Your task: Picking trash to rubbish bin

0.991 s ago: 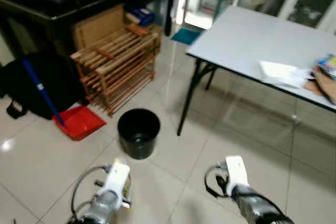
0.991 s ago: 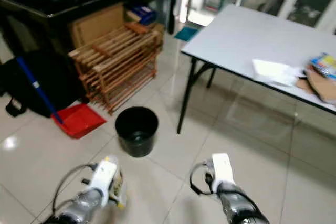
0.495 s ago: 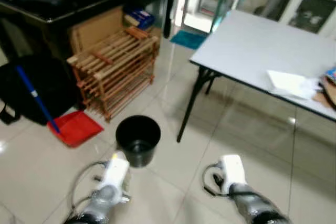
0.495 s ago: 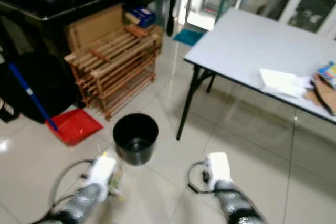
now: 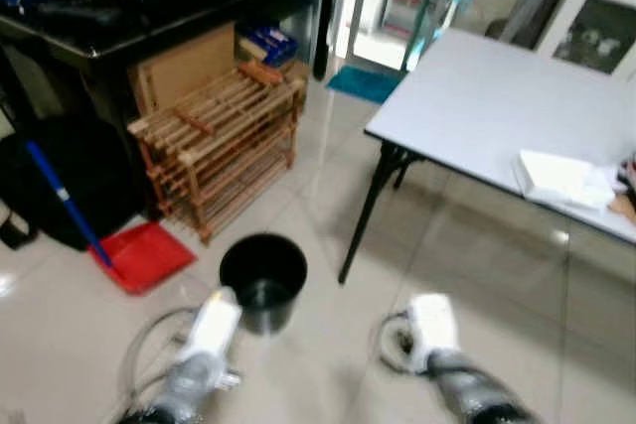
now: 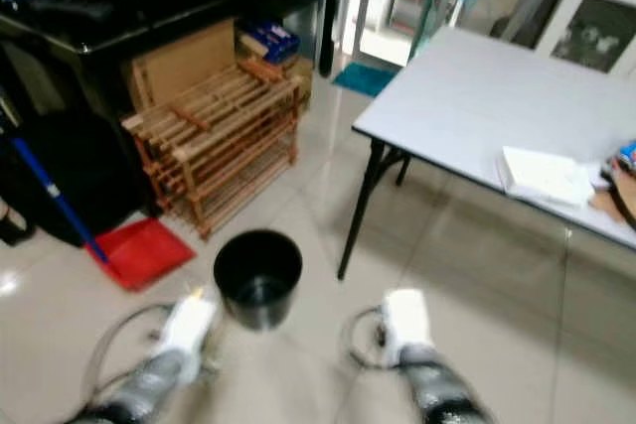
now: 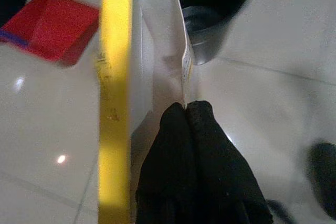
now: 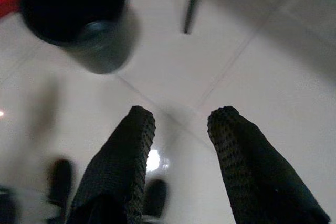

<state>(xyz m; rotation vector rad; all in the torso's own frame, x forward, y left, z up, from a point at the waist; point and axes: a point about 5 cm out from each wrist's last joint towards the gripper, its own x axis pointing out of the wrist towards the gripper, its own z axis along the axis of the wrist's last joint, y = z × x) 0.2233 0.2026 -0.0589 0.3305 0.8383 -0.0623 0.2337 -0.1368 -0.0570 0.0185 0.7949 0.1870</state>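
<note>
Bin [image 5: 262, 280] now closer; left pincer [image 7: 185, 109] clamps white carton [image 7: 157, 40], long axis pointing binward; right pincer [image 8: 178, 124] wide.

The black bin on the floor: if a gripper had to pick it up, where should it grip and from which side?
Probably the rim of the black bin, from above. It stands upright with its mouth open, so one finger could go inside the wall and one outside. The open right gripper looks the freer; the left gripper is shut on a white and yellow carton.

black bin [image 5: 263, 280], red dustpan [image 5: 146, 257] w/ blue handle, white-and-yellow carton [image 7: 136, 66], pale grey table [image 5: 497, 106], brown wooden rack [image 5: 214, 131]
</note>
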